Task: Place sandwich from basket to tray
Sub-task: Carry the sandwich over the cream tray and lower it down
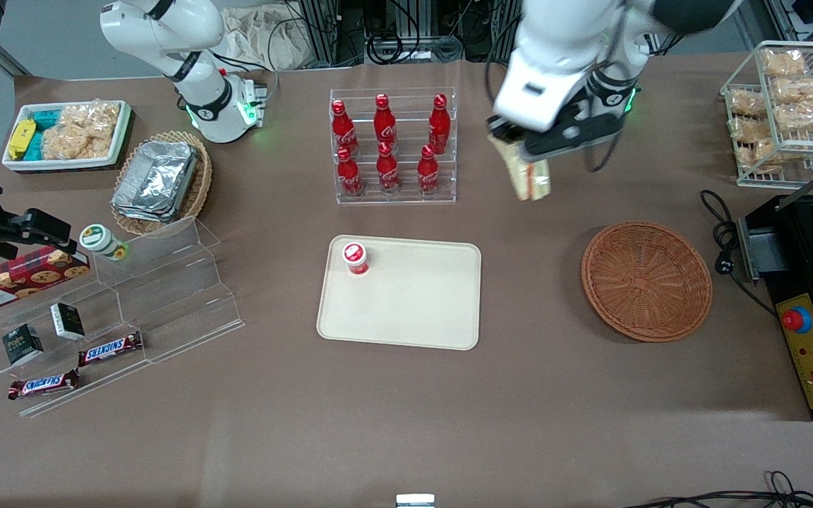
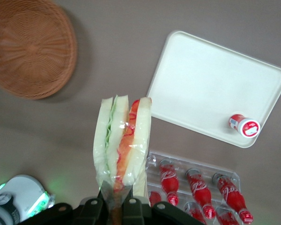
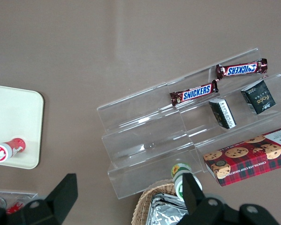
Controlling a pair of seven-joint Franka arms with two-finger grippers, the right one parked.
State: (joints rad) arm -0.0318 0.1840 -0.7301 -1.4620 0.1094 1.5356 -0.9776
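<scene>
1. Sandwich (image 2: 122, 143): the wrapped triangular wedge of pale bread hangs below your gripper (image 2: 114, 206), pinched at its wrap, above the tabletop.
2. Soft, light, slippery film; grip gently.
3. Cream rectangular tray (image 1: 406, 310) lies nearby, below.

The brown table (image 1: 406, 423) carries the tray (image 1: 406, 310), basket (image 1: 646, 279), bottle rack (image 1: 394, 147) and, seemingly acrylic, a stepped stand (image 1: 166, 296).
</scene>
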